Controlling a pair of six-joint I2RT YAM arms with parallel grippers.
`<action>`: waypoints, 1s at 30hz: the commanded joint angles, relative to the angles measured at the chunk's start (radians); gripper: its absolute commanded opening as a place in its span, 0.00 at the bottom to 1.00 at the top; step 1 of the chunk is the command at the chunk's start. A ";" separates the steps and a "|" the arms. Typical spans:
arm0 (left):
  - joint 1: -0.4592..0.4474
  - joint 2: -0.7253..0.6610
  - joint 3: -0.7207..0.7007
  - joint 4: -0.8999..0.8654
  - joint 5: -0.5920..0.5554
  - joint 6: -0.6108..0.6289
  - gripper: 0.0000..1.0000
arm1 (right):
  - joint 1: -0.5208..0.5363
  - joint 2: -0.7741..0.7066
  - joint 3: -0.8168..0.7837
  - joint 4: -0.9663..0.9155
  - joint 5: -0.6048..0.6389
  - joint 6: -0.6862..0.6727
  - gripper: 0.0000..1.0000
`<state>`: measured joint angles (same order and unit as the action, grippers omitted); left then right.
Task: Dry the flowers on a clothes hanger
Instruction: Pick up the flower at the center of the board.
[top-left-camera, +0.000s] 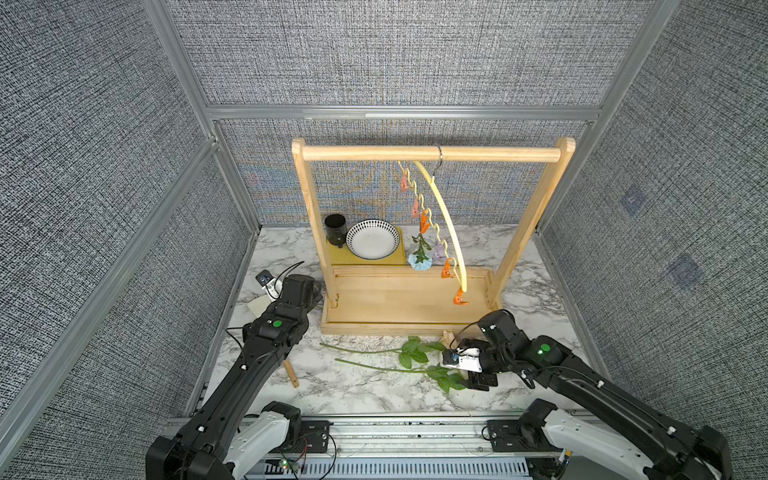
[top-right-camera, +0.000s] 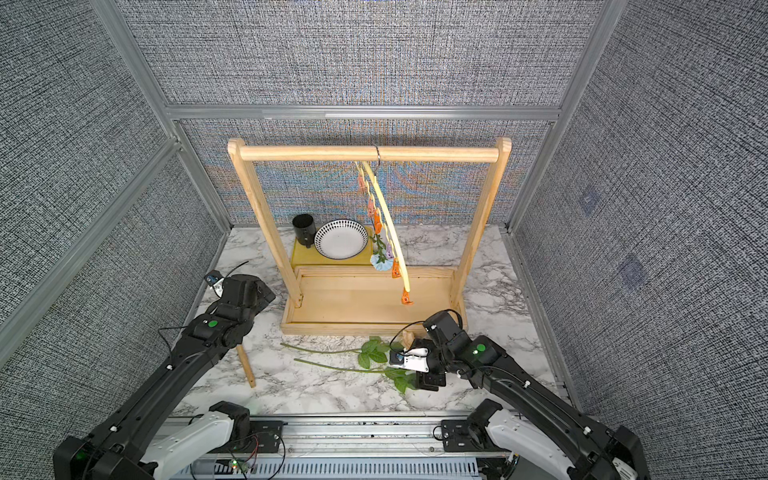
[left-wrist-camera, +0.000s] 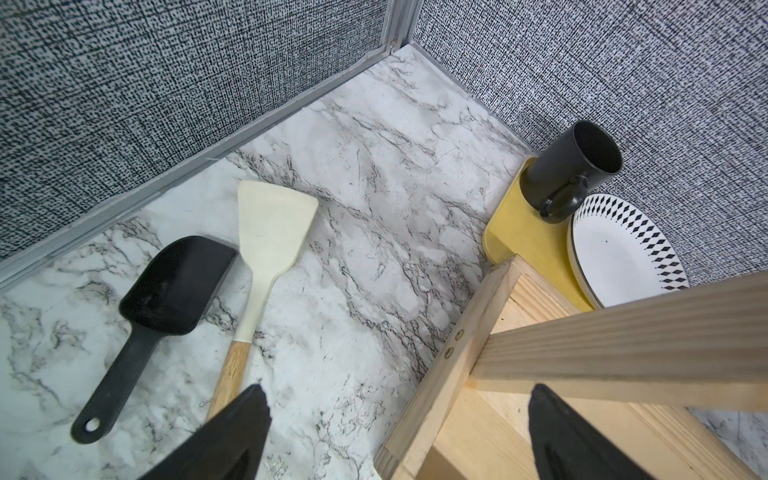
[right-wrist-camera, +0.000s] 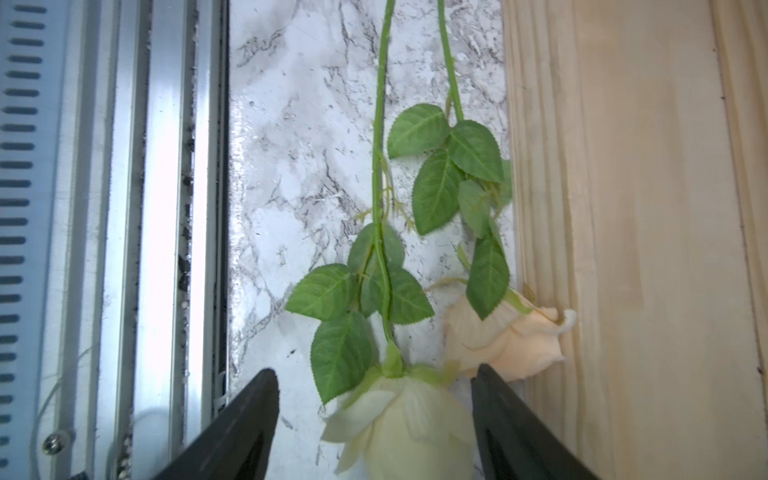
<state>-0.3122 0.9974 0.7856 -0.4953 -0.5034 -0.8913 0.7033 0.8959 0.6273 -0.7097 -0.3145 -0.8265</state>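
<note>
Risk: right gripper (right-wrist-camera: 374, 372), spread astride cream rose (right-wrist-camera: 415, 419) beside wooden rack (right-wrist-camera: 623, 249), may crush petals on closing; left gripper (left-wrist-camera: 399, 390) spread, empty.

Bright, even overhead light leaves only soft shadows in both top views, where colour moiré shimmers on the woven back wall (top-left-camera: 361, 183) and edges bow, while in the right wrist view glare whitens the metal rail (right-wrist-camera: 162, 208) and the near cream rose head (right-wrist-camera: 415, 424) blurs.
</note>
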 joint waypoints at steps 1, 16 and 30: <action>0.012 -0.018 -0.015 -0.028 0.010 -0.016 1.00 | 0.068 0.029 -0.020 0.114 -0.006 0.078 0.71; 0.048 -0.084 -0.060 -0.031 0.018 -0.015 1.00 | 0.194 0.433 0.082 0.113 0.202 0.079 0.40; 0.063 -0.126 -0.082 -0.017 0.041 0.021 1.00 | 0.194 0.526 0.112 0.163 0.240 0.085 0.39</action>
<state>-0.2527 0.8715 0.7006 -0.5243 -0.4690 -0.8898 0.8963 1.4117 0.7315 -0.5537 -0.0837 -0.7399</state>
